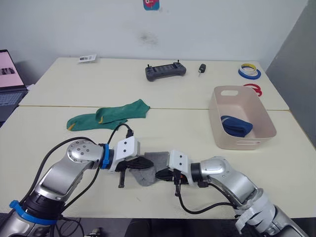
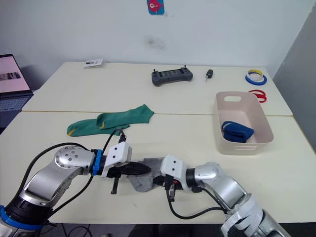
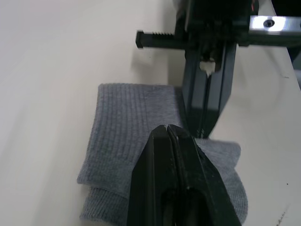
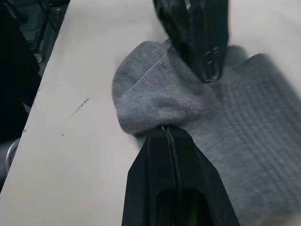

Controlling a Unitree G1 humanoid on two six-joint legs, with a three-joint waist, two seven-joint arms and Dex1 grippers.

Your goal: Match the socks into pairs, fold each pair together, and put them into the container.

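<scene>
- Nearest, at the table's front edge, the grey socks (image 1: 148, 170) lie stacked and partly folded. The left claw (image 1: 146, 162) and the right claw (image 1: 161, 174) meet over them from opposite sides, each with its fingers pressed together — only the right one looks pinched on grey fabric, going by the wrist views.
- Risk here: the two claws sit almost tip to tip, and a pull by the right one could drag the layers apart and undo the fold — or one claw could bump the other.
- The pile is close to the table's front edge; a slip could let a sock slide off.
- Farther back, the green socks (image 1: 109, 116) lie overlapping, well apart from the claws, not yet folded.
- To the right, the container (image 1: 261, 116) holds a dark blue pair (image 1: 236, 126); carrying the grey bundle that far with a thin pinch could let one sock drop.
</scene>
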